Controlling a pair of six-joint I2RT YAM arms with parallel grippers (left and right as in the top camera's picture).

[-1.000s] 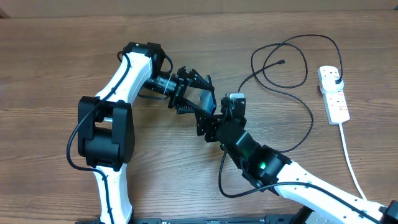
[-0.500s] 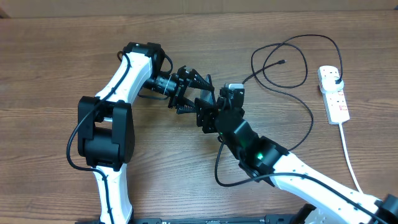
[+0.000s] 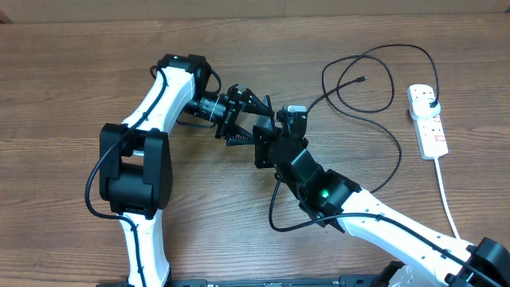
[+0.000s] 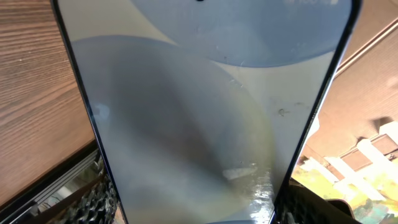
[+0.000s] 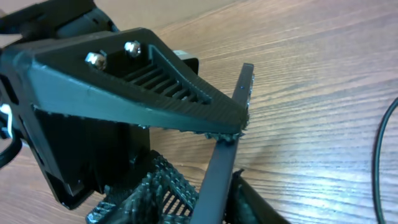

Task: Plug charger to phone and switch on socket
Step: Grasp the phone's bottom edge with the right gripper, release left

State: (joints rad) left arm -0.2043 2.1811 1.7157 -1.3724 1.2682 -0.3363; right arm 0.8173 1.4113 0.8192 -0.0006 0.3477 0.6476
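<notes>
The phone (image 4: 199, 112) is held upright on edge above the table, its pale screen filling the left wrist view. My left gripper (image 3: 249, 121) is shut on it, one finger on each long side. In the right wrist view the phone (image 5: 231, 124) shows edge-on, and my right gripper (image 5: 214, 202) is closing on its lower part, just below the left finger (image 5: 155, 87). The right gripper (image 3: 264, 147) meets the left one at the table's middle. The charger cable (image 3: 374, 60) loops at the right; its connector tip (image 3: 362, 79) lies free and its black plug (image 3: 430, 98) sits in the socket strip (image 3: 429, 123).
The strip's thick white cord (image 3: 448, 199) runs down toward the front right edge. A stretch of the black cable (image 3: 397, 159) curves past the right arm's forearm (image 3: 358, 211) and shows at the right edge of the right wrist view (image 5: 379, 162).
My right gripper has moved to the phone held by the left gripper and is now closing on it. The left arm, cable and strip have not moved.
</notes>
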